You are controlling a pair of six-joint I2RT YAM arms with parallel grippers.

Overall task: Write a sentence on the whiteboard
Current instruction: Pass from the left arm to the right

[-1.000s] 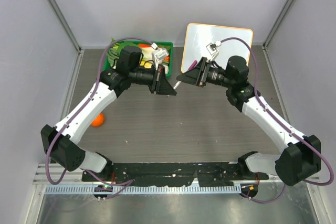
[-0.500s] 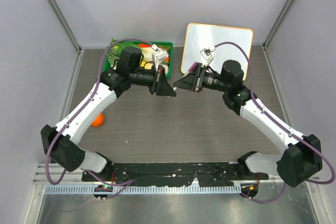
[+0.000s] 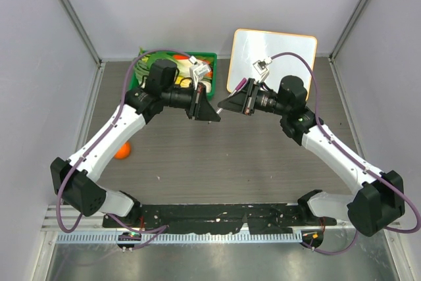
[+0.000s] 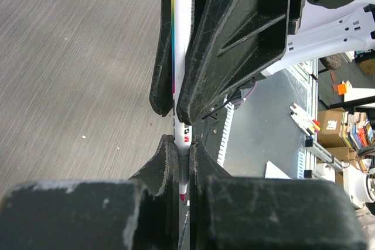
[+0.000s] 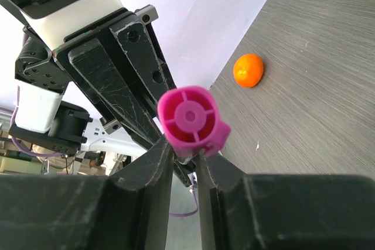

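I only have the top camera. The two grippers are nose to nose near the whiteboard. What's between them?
Observer: A marker, white barrel with a rainbow stripe, spans both grippers.
Operator: Left arm gripping it?
Observer: Yes, the left gripper is clamped shut on the barrel.
Operator: And the right?
Observer: The right gripper pinches the marker near its pink cap, which faces its wrist camera end-on.

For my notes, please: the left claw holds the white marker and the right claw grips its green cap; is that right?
Not quite: the cap is magenta, not green, as the right wrist view shows. The left claw does hold the white marker, and the right claw grips that cap.
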